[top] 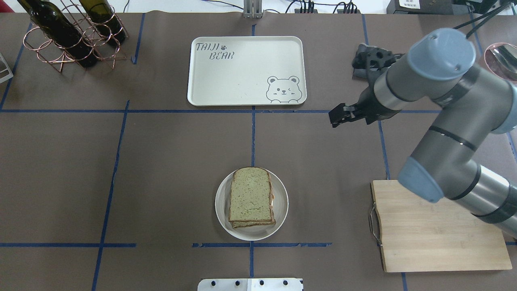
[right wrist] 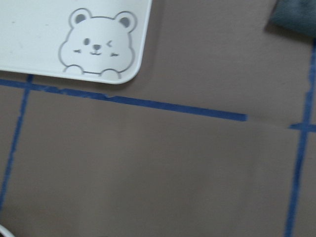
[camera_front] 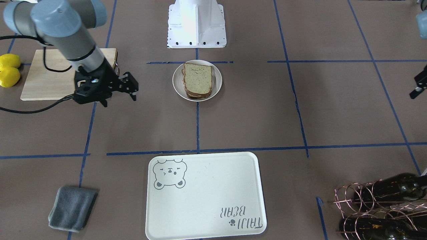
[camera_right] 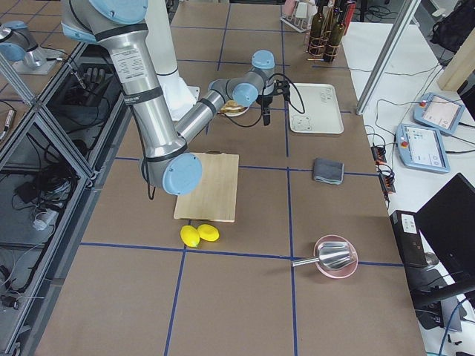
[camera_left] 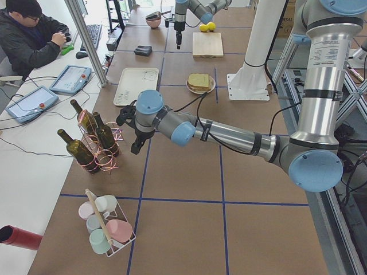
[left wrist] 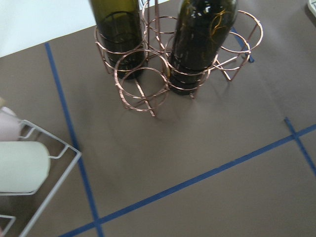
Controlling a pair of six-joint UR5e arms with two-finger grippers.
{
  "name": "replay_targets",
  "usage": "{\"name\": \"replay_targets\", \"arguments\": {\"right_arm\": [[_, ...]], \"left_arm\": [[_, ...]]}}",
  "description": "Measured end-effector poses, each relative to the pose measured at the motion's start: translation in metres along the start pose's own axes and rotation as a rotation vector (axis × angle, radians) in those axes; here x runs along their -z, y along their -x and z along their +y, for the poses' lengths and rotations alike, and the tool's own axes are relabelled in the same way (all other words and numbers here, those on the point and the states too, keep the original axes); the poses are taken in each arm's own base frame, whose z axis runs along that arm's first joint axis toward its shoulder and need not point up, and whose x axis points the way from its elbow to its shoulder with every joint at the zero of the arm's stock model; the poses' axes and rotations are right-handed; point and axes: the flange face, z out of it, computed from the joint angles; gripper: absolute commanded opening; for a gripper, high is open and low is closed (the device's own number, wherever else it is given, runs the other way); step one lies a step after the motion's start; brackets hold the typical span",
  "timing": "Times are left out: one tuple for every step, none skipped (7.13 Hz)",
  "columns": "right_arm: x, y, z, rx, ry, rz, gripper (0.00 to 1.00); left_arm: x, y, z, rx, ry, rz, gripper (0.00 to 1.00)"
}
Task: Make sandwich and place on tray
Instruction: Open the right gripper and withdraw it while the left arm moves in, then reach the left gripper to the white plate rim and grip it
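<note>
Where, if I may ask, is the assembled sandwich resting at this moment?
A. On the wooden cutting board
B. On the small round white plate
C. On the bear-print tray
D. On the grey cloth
B: the sandwich sits on the small round white plate, while the tray holds nothing yet.

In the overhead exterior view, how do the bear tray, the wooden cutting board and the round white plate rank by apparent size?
1. wooden cutting board: looks largest, but it lies nearer the camera and is partly covered, so its lead is unsure
2. tray
3. round white plate: clearly smallest
</note>
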Motion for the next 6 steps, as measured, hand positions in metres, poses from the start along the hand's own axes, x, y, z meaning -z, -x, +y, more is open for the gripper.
{"name": "replay_targets", "arguments": {"right_arm": [[0.014,-0.064,-0.005,0.060,0.015,0.025,1.00],[0.029,-0.134,0.000,0.118,0.029,0.046,1.00],[0.049,-0.206,0.014,0.169,0.043,0.058,1.00],[0.072,-0.280,0.040,0.201,0.048,0.063,1.00],[0.094,-0.347,0.075,0.202,0.045,0.076,1.00],[0.111,-0.397,0.110,0.166,0.043,0.091,1.00]], "left_arm": [[-0.021,-0.059,0.000,0.090,0.017,0.010,1.00],[-0.040,-0.117,0.004,0.169,0.033,0.028,1.00],[-0.056,-0.173,0.007,0.232,0.056,0.069,1.00],[-0.070,-0.231,0.009,0.284,0.080,0.114,1.00],[-0.087,-0.290,0.012,0.333,0.094,0.147,1.00],[-0.105,-0.348,0.021,0.371,0.106,0.171,1.00]]}}
